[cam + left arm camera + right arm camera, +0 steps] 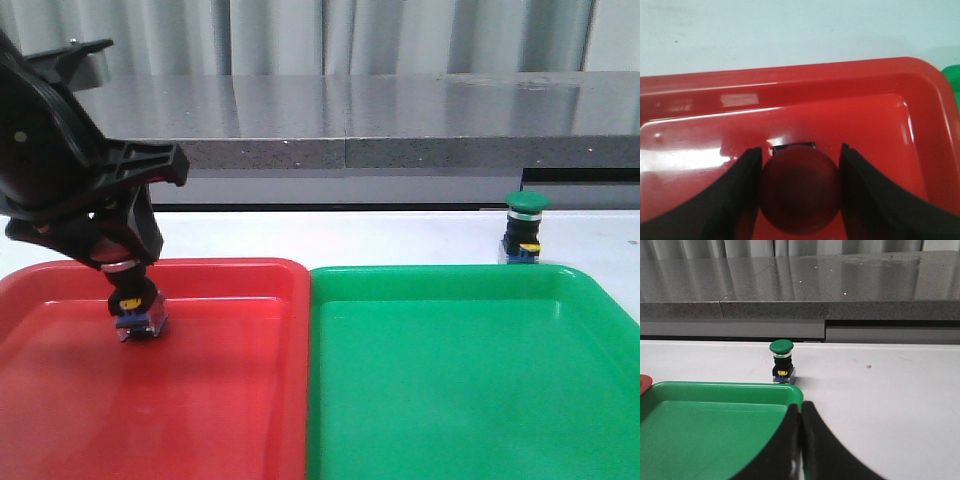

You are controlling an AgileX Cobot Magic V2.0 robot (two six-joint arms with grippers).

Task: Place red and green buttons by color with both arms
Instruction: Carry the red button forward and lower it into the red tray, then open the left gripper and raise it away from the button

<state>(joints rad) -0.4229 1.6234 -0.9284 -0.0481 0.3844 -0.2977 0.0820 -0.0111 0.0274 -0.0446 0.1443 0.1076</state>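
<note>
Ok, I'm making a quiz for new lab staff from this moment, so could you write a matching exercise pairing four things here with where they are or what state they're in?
Things:
1. red button
2. green button
3. left gripper
4. right gripper

Places or states:
A. standing upright on the white table, just beyond the green tray's far edge
B. fingers pressed together, holding nothing
C. held tilted over the red tray
D. closed on a red cap

Pairs: 1-C, 2-A, 3-D, 4-B
</note>
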